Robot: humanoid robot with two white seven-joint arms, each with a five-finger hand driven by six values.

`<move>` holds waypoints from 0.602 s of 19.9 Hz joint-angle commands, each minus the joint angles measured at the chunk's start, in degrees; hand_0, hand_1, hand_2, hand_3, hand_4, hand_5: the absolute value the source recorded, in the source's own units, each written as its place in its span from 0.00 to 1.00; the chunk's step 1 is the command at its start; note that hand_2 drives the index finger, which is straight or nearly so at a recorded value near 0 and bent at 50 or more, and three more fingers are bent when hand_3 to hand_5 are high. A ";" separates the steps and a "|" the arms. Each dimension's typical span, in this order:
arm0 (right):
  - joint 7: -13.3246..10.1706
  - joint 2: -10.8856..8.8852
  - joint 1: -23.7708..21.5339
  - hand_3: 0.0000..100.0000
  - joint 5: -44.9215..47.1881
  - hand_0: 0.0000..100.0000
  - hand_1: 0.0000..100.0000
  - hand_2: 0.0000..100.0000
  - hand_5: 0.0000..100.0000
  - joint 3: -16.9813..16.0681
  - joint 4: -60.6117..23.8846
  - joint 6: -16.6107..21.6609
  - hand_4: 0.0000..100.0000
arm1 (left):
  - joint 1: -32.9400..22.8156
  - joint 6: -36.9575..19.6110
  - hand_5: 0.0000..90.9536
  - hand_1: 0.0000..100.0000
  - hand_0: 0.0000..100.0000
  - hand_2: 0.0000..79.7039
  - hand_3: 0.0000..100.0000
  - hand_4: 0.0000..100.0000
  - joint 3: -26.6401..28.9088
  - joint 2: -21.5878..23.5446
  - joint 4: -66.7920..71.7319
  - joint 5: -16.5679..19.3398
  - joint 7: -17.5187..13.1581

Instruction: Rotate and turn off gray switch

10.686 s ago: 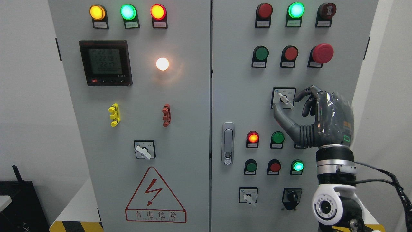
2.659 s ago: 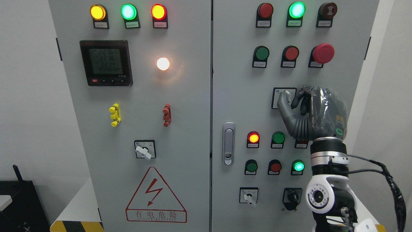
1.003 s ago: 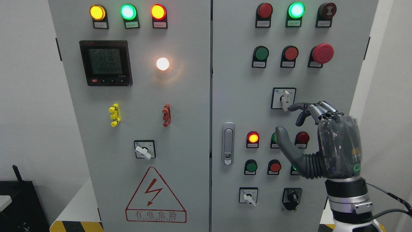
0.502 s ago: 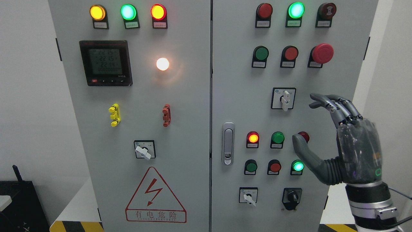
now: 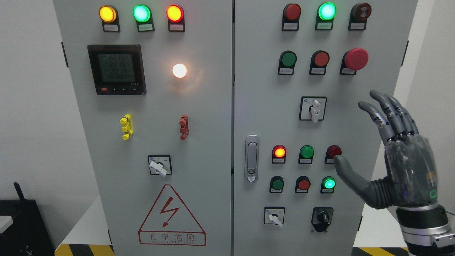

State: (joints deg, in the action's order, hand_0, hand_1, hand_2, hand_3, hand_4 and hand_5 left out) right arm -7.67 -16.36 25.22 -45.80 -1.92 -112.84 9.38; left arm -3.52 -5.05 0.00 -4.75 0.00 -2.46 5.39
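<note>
Grey cabinet (image 5: 199, 142), two doors. Gray switch (image 5: 314, 109): right door, mid-height, midway across, lever pointing down. Right hand (image 5: 398, 160): released, fingers spread, grasping nothing, apart from switch. Risk: thumb sits just beside red button (image 5: 334, 151); a stray sweep could press it.

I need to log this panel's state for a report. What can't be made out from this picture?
Head view:
- Labels around the gray switch: print too small to read, so off is unconfirmed.
- Meter digits: blurred.
- Red lamp: lower right edge covered by the right robot hand thumb.
- Left robot hand: outside the frame.
</note>
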 commanded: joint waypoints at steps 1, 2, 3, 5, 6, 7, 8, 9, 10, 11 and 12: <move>-0.07 -1.84 -0.26 0.09 0.18 0.19 0.17 0.13 0.00 -0.27 -0.53 0.02 0.00 | 0.00 0.04 0.00 0.39 0.12 0.00 0.00 0.00 -0.09 0.00 0.79 0.00 -0.03; -0.07 -1.84 -0.26 0.09 0.18 0.19 0.17 0.13 0.00 -0.19 -0.53 0.02 0.00 | 0.00 0.04 0.00 0.39 0.12 0.00 0.00 0.00 -0.09 0.00 0.88 0.00 -0.03; -0.07 -1.84 -0.26 0.10 0.18 0.19 0.17 0.13 0.00 -0.19 -0.62 0.02 0.00 | 0.00 0.04 0.00 0.39 0.12 0.00 0.00 0.00 -0.09 0.00 0.88 0.00 -0.03; -0.07 -1.75 -0.26 0.10 0.18 0.19 0.17 0.13 0.00 -0.10 -0.62 0.02 0.00 | 0.00 0.04 0.00 0.39 0.12 0.00 0.00 0.00 -0.09 0.00 0.88 0.00 -0.12; -0.07 -1.75 -0.26 0.10 0.18 0.19 0.17 0.13 0.00 -0.10 -0.62 0.02 0.00 | 0.00 0.04 0.00 0.39 0.12 0.00 0.00 0.00 -0.09 0.00 0.88 0.00 -0.03; -0.07 -1.75 -0.35 0.10 0.18 0.19 0.17 0.13 0.00 -0.10 -0.62 0.02 0.00 | 0.00 0.04 0.00 0.39 0.12 0.00 0.00 0.00 -0.09 0.00 0.79 0.00 -0.03; -0.07 -1.66 -0.35 0.10 0.18 0.19 0.17 0.13 0.00 -0.10 -0.62 0.02 0.00 | 0.00 0.04 0.00 0.39 0.12 0.00 0.00 0.00 -0.09 0.00 0.79 0.00 -0.03; -0.07 -1.57 -0.44 0.10 0.18 0.19 0.18 0.12 0.00 -0.10 -0.62 0.02 0.00 | 0.00 0.04 0.00 0.39 0.12 0.00 0.00 0.00 -0.09 0.00 0.88 0.00 -0.03; -0.07 -1.66 -0.96 0.10 0.18 0.19 0.18 0.08 0.00 -0.10 -0.62 0.02 0.00 | 0.00 0.04 0.00 0.39 0.12 0.00 0.00 0.00 -0.09 0.00 0.88 0.00 -0.12; -0.07 -1.66 -1.14 0.10 0.18 0.18 0.18 0.08 0.00 -0.10 -0.71 0.02 0.00 | 0.00 0.04 0.00 0.39 0.12 0.00 0.00 0.00 -0.09 0.00 0.79 0.00 -0.12; -0.07 -1.57 -1.23 0.10 0.18 0.18 0.18 0.06 0.00 -0.10 -0.88 0.02 0.00 | 0.00 0.04 0.00 0.39 0.12 0.00 0.00 0.00 -0.09 0.00 0.79 0.00 -0.12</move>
